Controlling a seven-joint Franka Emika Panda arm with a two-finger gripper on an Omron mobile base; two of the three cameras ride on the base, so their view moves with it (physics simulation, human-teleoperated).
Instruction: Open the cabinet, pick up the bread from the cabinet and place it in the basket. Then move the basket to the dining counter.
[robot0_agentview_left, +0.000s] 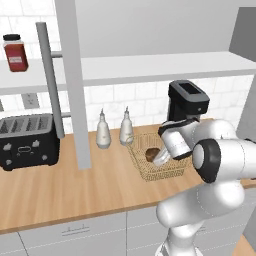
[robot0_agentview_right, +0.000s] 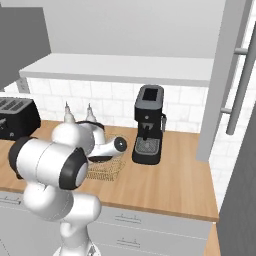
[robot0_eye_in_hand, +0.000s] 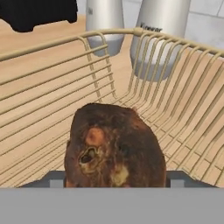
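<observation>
The bread (robot0_eye_in_hand: 114, 146), a dark-brown bun, sits low inside the golden wire basket (robot0_eye_in_hand: 109, 33) on the wood worktop. My gripper (robot0_eye_in_hand: 116, 181) reaches down into the basket, and its fingers stand wide against both sides of the bun. From the left base view the bread (robot0_agentview_left: 151, 154) shows just left of my gripper (robot0_agentview_left: 161, 159), within the basket (robot0_agentview_left: 142, 172). The basket (robot0_agentview_right: 107, 172) is partly hidden by my arm in the right base view. The cabinet stands open, its door (robot0_agentview_left: 72, 85) swung out over the worktop and its white shelf (robot0_agentview_left: 150, 67) holding a red jar. The dining counter is out of view.
Two white bottles (robot0_agentview_left: 103, 132) (robot0_agentview_left: 126, 129) stand just behind the basket. A black coffee machine (robot0_agentview_left: 187, 102) is to its right and a black toaster (robot0_agentview_left: 27, 140) at far left. A red jar (robot0_agentview_left: 15, 52) sits on the shelf. The other cabinet door (robot0_agentview_right: 220, 75) hangs open at right.
</observation>
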